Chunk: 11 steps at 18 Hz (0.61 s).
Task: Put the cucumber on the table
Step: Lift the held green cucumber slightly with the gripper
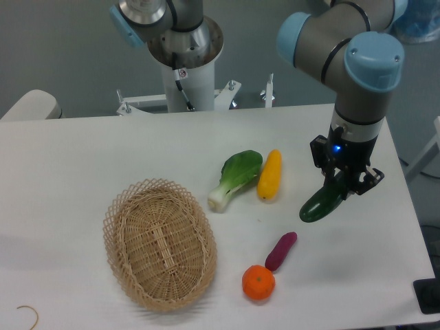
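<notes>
- Starting nearest the camera: an orange (pixel 258 282) sits on the table (pixel 82 158), near the front edge and just right of the wicker basket (pixel 159 243).
- Wicker basket — oval, woven, resting on the table left of centre; it serves as the landmark for the items below.
- Purple tuber (pixel 280 250): lies right of the basket, just beyond the orange and close to it; whether the two touch cannot be told.
- Cucumber (pixel 322 203): dark green and glossy, well to the right of the basket, tilted with its upper end in the gripper (pixel 347 182) and its lower end pointing down-left toward the tabletop. That lower end hangs clear of the table.
- Gripper: fingers closed around the upper end of the cucumber — arm descending from above.
- Bok choy (pixel 234 178): lies beyond the basket and to its right, white stem end toward the basket.
- Yellow squash (pixel 269 174): just right of the bok choy, farther from the basket.
</notes>
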Tool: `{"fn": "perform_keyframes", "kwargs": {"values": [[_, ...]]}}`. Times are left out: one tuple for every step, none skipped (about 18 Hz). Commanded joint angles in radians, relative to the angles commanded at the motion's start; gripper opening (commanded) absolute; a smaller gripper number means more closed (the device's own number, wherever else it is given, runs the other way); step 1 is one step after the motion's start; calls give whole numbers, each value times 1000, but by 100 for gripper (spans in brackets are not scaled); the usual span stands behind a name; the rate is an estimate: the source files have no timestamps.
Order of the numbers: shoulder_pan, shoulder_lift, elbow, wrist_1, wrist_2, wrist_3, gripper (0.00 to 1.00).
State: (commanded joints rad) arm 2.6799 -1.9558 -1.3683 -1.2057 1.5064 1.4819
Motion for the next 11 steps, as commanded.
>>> {"fn": "perform_keyframes", "kwargs": {"values": [[-6, -2, -3, 2, 0, -5, 33], [-6, -2, -3, 3, 3, -5, 33], [-6, -2, 0, 3, 2, -6, 33], [-6, -2, -2, 3, 2, -12, 33], [-6, -2, -3, 3, 2, -21, 33], [-6, -2, -6, 3, 2, -26, 33], [-6, -2, -8, 3, 2, -32, 33], [-8, -2, -8, 3, 3, -44, 33], [-8, -2, -11, 3, 3, -64, 33], [-9, -3, -11, 3, 2, -83, 33], [-15, -6, -12, 5, 3, -101, 33]]}}
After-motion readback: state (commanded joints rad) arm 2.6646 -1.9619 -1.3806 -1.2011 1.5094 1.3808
